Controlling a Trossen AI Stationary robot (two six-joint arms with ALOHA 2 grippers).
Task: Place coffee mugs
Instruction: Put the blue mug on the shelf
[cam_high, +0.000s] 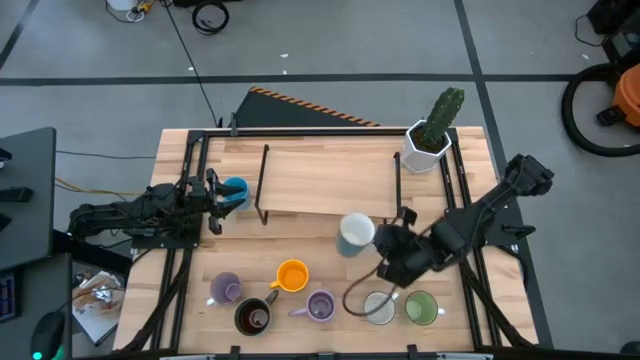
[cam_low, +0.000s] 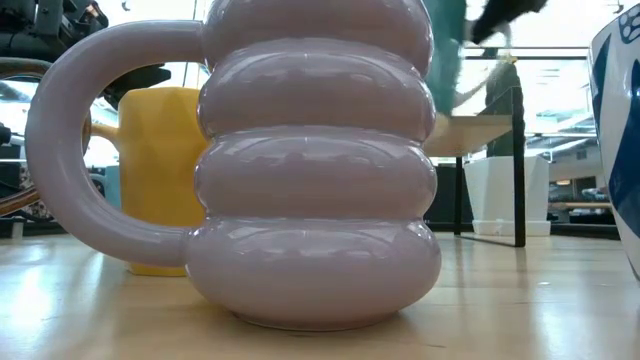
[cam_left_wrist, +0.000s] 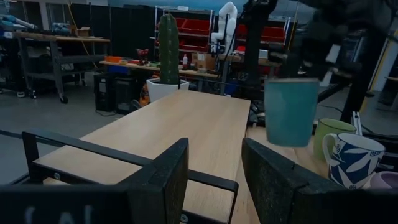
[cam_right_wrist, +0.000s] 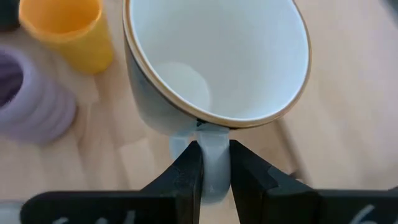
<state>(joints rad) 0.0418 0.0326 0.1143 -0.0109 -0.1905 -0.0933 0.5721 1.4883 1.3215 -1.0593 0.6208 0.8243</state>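
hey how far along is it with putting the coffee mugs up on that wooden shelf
Done: nothing shows on the wooden shelf yet. In hand: the right gripper is shut on a pale mug by its handle, near the shelf's front edge. Left: six mugs on the table, including the orange mug, plus the blue mug by the left gripper.

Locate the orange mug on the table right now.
In the high view the orange mug stands near the table's front middle, between two lavender mugs, with the dark brown mug beside it.
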